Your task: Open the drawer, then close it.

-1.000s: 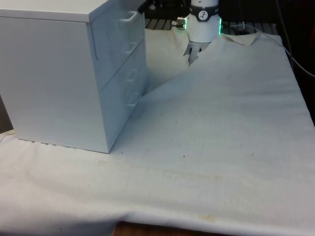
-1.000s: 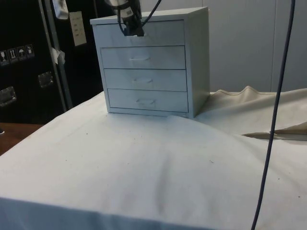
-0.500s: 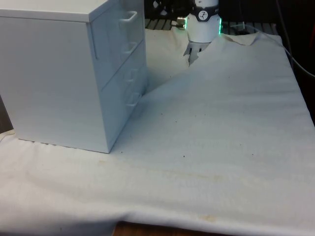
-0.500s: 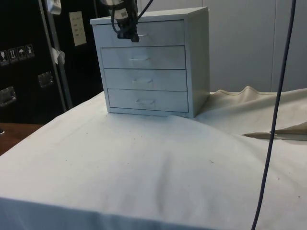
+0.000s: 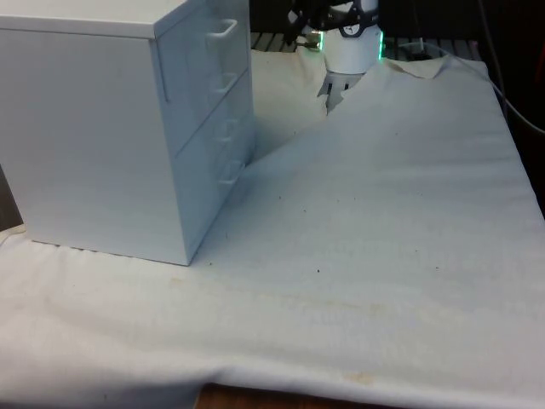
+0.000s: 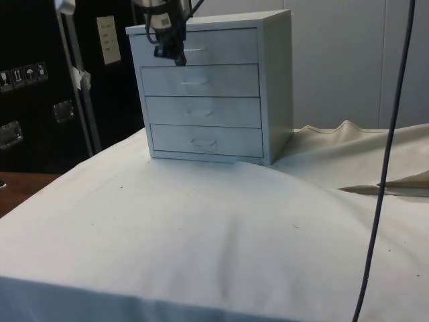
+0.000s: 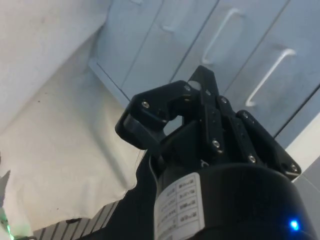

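Withdrawn from the top drawer's handle (image 6: 195, 49): the tool (image 6: 171, 54), which a second ago sat just at that handle, now hangs off the side view's left of it, touching nothing. We log the chest of drawers (image 6: 213, 90) at the far end of the surface (image 6: 201, 235), top drawer (image 6: 198, 47) flush with its three fellows. Tool fingers: drawn together, empty. Our judgement: both steps look complete, arm retreating.
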{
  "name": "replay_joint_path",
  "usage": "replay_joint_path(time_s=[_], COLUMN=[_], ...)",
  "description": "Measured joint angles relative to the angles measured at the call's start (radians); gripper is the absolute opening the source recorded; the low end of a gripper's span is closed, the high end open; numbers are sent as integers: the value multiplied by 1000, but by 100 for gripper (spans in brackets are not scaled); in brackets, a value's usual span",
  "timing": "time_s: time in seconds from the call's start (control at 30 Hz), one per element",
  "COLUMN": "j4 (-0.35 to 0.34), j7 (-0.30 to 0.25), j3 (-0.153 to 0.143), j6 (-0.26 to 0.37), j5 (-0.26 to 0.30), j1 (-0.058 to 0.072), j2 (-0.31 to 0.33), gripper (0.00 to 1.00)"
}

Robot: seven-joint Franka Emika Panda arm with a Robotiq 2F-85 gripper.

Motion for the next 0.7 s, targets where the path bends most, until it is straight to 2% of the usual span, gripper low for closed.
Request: replay_joint_path(time_s=[0.33,0.7], j4=[30,34], j7=[34,34], j3=[40,40], j6=[0,-1], j5=[17,22], j1=[1,0], j2=[22,25], gripper=[0,0])
